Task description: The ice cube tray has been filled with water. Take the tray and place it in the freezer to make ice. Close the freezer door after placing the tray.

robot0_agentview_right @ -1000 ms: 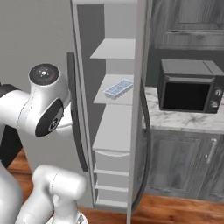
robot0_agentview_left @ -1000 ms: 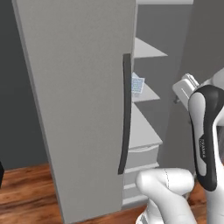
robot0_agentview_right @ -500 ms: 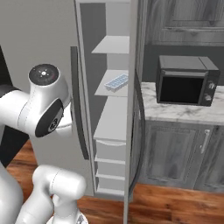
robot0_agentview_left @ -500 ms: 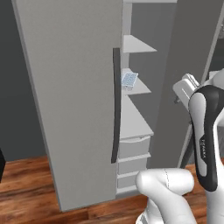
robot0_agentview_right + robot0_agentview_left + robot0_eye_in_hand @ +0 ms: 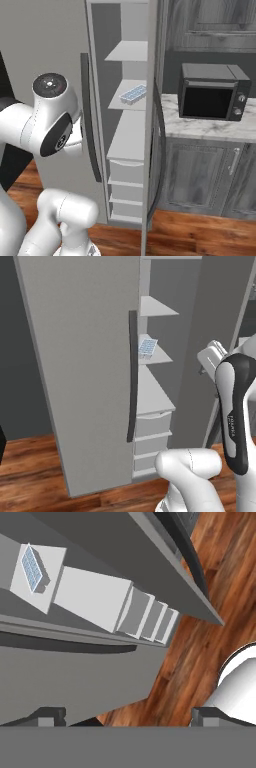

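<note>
The ice cube tray (image 5: 148,347) lies flat on a middle white shelf inside the freezer (image 5: 85,356), its cells filled with pale blue water. From the right side the ice cube tray (image 5: 134,93) sits near the middle of the shelf. Only the right door of the freezer (image 5: 50,45) stands open. Seen from the hand, the ice cube tray (image 5: 34,568) is far off at the upper left. My gripper (image 5: 129,716) is open, holds nothing, and hangs back from the freezer over the floor.
The left door carries a long dark handle (image 5: 132,376). The right door (image 5: 152,125) stands edge-on beside a marble counter with a black microwave (image 5: 210,95). White drawers (image 5: 152,426) stack under the shelves. Wooden floor (image 5: 30,471) lies in front.
The whole picture has shifted, so the base has moved in front of the freezer. The tray stays on its shelf and the gripper stays open.
</note>
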{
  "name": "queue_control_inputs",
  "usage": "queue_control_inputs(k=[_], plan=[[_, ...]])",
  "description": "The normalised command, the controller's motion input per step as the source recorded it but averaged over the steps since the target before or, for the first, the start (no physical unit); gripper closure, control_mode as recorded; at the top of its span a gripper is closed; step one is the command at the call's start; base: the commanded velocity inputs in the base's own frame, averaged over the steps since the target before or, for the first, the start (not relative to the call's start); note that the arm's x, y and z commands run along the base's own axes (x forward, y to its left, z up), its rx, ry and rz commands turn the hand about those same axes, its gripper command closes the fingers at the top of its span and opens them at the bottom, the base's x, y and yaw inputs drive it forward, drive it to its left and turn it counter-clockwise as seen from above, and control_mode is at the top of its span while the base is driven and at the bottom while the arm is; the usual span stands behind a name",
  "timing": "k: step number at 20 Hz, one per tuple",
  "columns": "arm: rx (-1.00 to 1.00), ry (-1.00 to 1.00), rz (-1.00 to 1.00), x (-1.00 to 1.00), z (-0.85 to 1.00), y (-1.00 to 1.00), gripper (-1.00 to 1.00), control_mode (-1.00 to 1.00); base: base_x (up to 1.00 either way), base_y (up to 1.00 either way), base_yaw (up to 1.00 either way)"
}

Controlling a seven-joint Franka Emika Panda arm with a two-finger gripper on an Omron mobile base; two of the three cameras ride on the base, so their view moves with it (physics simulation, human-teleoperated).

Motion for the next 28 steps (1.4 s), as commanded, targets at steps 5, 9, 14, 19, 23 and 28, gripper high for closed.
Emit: queue_control_inputs(k=[5, 9, 14, 19, 23, 28], plan=[[0.0, 0.0, 0.0, 0.0, 0.0, 0.0, -1.0, 1.0, 0.0, -0.33, 0.0], [0.0, 0.0, 0.0, 0.0, 0.0, 0.0, -1.0, 1.0, 0.0, -0.39, 0.0], [-0.02, -0.02, 0.0, 0.0, 0.0, 0.0, -1.0, -1.0, 0.0, -0.17, 0.0], [-0.11, -0.12, 0.0, -0.07, 0.0, 0.01, -1.0, -1.0, 0.0, 0.0, 0.0], [-0.06, -0.02, 0.0, -0.06, 0.0, 0.0, -1.0, -1.0, 0.0, 0.0, 0.0], [-0.13, -0.16, 0.0, -0.39, 0.01, 0.01, -1.0, -1.0, 0.0, 0.0, 0.0]])
